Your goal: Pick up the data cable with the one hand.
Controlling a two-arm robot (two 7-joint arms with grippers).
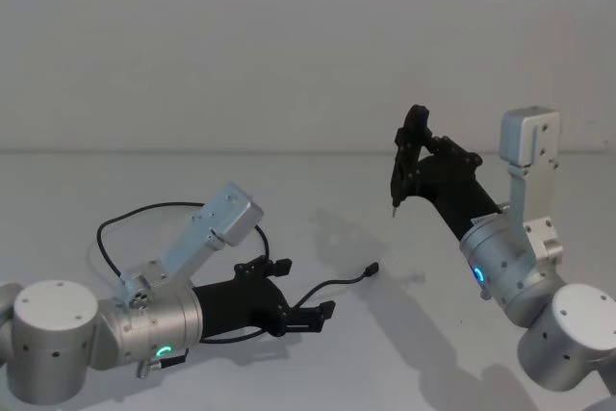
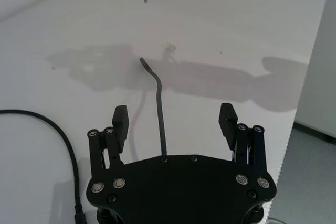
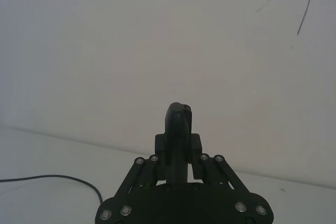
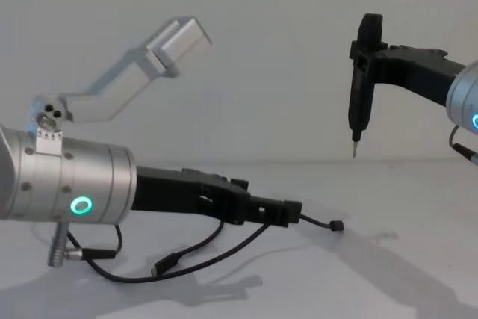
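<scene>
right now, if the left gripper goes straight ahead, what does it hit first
Likely the cable, which runs ahead between the left gripper's open fingers to its plug; beyond, depth unclear, the right gripper's tool.

Honestly nothing readable here, no words, labels, brand names, numbers or signs that I can make out in any view.

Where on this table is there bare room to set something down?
Bare table lies between the data cable and the right arm, under the raised right pincer holding a black tool. The far strip by the wall is bare too. Crowded: around the open left pincer, low over the cable.
</scene>
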